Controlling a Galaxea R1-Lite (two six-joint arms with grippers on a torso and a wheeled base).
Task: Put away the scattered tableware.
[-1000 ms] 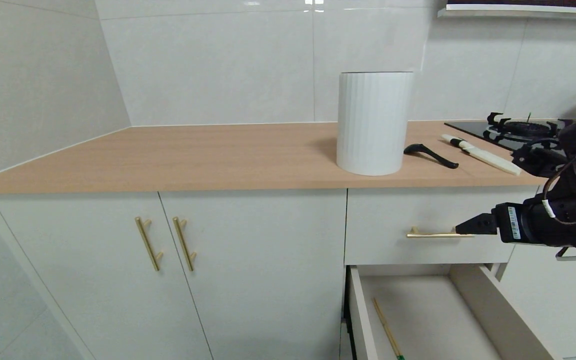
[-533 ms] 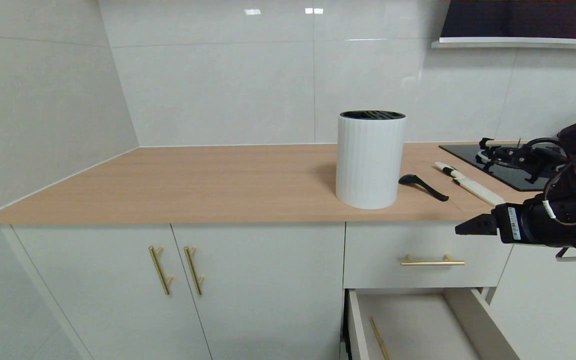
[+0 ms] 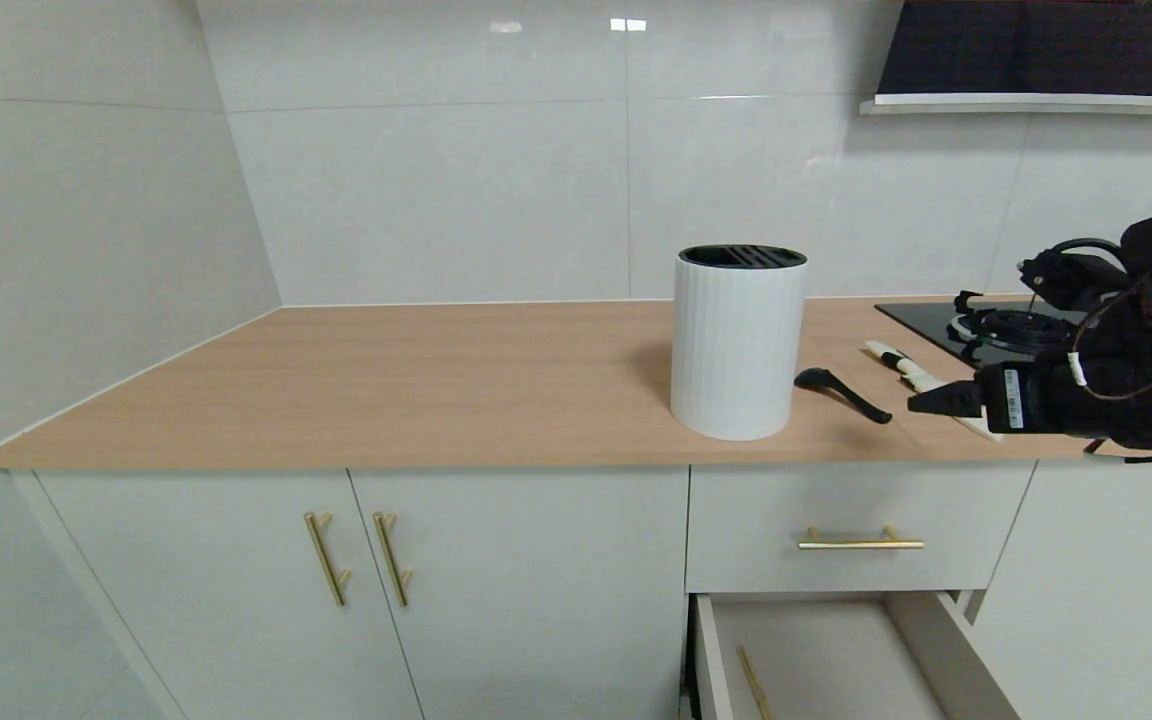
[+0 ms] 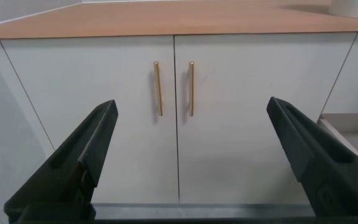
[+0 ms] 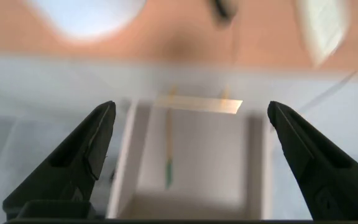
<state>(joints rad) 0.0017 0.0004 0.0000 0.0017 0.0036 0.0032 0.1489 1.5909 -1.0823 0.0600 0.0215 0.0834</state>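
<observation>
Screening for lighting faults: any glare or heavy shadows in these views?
Head view: bright glare spots on the wall tiles; the white holder casts a soft shadow leftward on the countertop. Left wrist view: cabinet doors evenly lit, no glare.

We are looking at tableware near the right front edge of the countertop (image 3: 436, 390).
A black spoon (image 3: 841, 394) is lying flat beside the white ribbed holder (image 3: 736, 343); a white knife (image 3: 921, 382) is lying further right.

holder (image 3: 737, 345) on counter (image 3: 436, 380) | spoon (image 3: 841, 392) right of holder | knife (image 3: 908, 372) beyond | chopstick (image 3: 752, 682) in drawer (image 3: 946, 655) below
</observation>
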